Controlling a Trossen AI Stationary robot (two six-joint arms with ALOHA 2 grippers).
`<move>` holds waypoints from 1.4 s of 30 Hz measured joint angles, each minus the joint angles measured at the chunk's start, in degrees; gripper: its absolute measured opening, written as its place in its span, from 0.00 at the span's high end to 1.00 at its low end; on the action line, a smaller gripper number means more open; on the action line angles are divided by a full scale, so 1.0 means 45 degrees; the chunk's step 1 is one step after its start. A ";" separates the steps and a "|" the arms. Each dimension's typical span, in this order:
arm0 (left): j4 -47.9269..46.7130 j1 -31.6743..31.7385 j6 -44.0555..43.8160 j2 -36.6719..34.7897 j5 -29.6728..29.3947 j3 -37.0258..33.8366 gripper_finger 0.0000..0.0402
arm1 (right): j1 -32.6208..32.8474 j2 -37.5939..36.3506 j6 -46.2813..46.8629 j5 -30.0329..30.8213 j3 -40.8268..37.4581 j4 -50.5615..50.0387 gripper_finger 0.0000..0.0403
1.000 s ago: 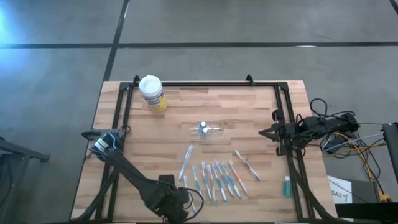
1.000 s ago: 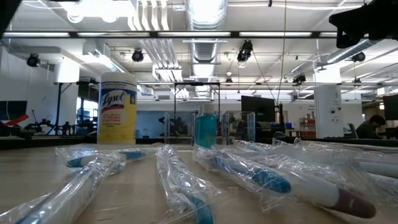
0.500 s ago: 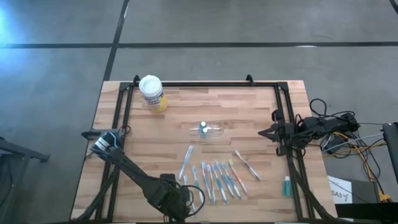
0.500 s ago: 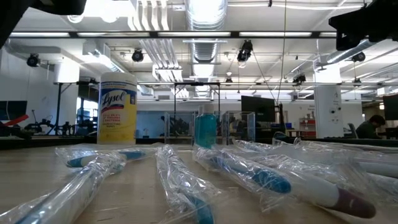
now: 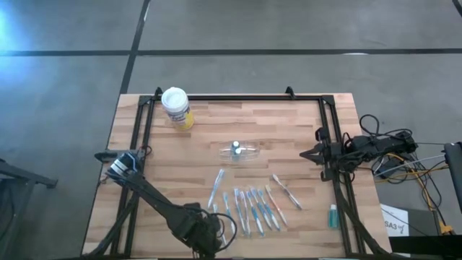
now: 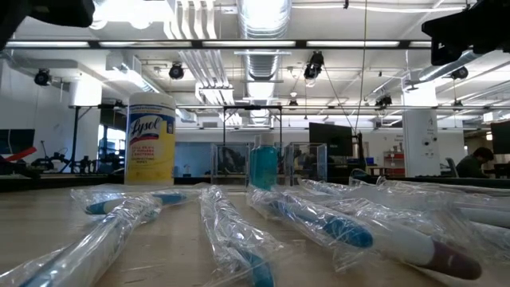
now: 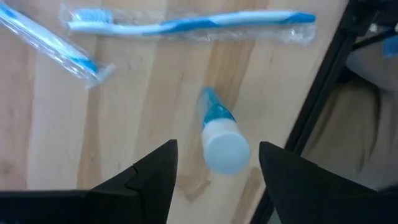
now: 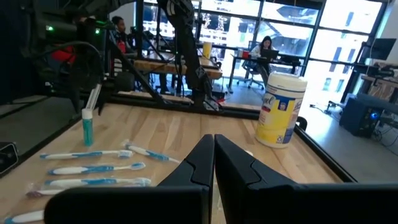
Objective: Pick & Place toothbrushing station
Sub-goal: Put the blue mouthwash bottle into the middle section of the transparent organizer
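Observation:
The clear plastic holder (image 5: 238, 150) with tiny white-capped pieces lies at the table's middle. Several plastic-wrapped blue, white and pink toothbrushes (image 5: 249, 209) lie in a row near the front edge, and they also show in the low view (image 6: 319, 223). My left gripper (image 5: 209, 230) is open low over the table's near edge. In the left wrist view its fingers (image 7: 155, 180) stand on either side of a small blue tube with a white cap (image 7: 221, 140) without touching it. My right gripper (image 5: 307, 153) waits shut at the table's right edge (image 8: 213, 155).
A white-lidded yellow canister (image 5: 177, 108) stands at the far left. A small teal tube (image 5: 333, 215) stands upright at the near right edge. A black frame (image 5: 238, 97) runs around the table. Cables (image 5: 390, 148) lie beyond the right edge.
My left gripper has turned a little in place. The toothbrushes, holder and canister have stayed where they were.

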 joint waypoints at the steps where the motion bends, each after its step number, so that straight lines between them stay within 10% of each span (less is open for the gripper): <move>1: 0.0000 0.0005 0.0002 0.0004 -0.0093 0.0000 0.43 | 0.0000 0.0000 0.0000 0.0000 0.0000 0.0000 0.98; 13: 0.0128 0.0074 -0.0066 0.0005 -0.0182 -0.0378 0.46 | 0.0000 0.0000 -0.0080 0.0005 -0.0001 0.0010 0.98; 26: 0.0359 0.0132 0.0043 0.0005 -0.0116 -0.0593 0.76 | 0.0000 0.0000 -0.0092 0.0005 -0.0005 0.0014 0.98; 42: -0.2205 0.0178 0.2676 -0.0952 -0.1483 0.0659 0.76 | 0.0000 0.0000 -0.0097 0.0010 -0.0005 0.0012 0.98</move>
